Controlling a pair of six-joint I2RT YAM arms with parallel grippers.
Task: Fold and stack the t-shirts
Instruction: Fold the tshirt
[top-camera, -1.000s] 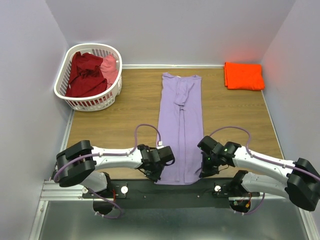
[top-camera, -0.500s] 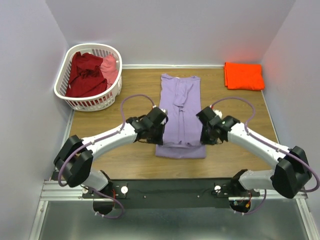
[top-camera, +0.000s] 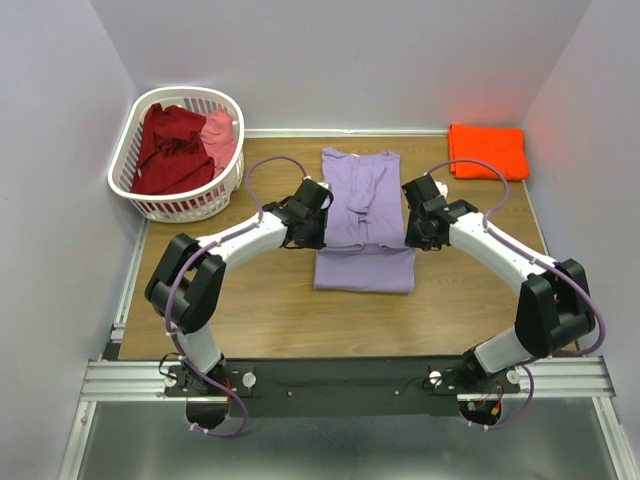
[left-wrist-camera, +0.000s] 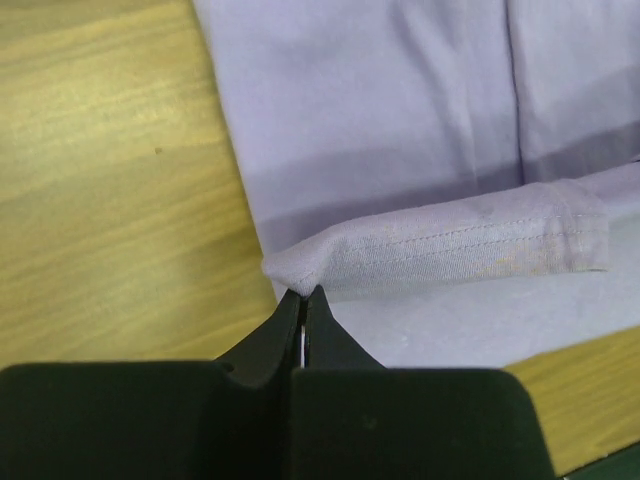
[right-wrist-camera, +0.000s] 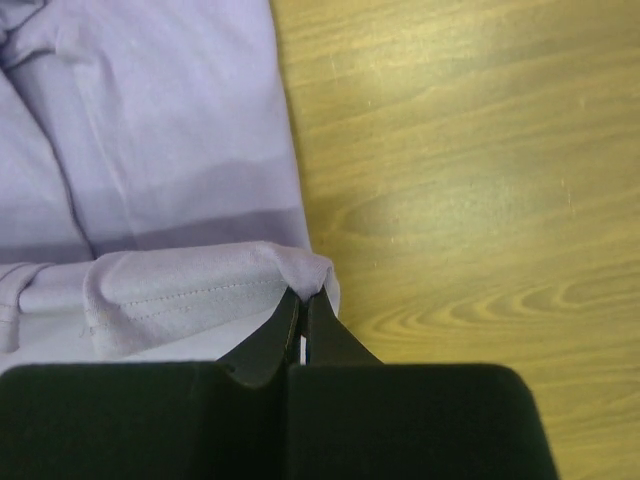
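The left fingers (left-wrist-camera: 303, 296) are clenched on one hem corner of the lavender t-shirt (top-camera: 365, 262), and the right fingers (right-wrist-camera: 303, 298) pinch the other corner. The doubled shirt lies between them on the table (top-camera: 250, 300).

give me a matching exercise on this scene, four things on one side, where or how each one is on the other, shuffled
Things
1. lavender t-shirt
2. orange t-shirt
3. dark red t-shirt
4. left gripper

Place or state
a. folded, at the far right corner of the table
b. inside the white basket
c. mid-table, near end doubled over itself
d. shut on a hem corner of lavender cloth

Pairs: 1-c, 2-a, 3-b, 4-d
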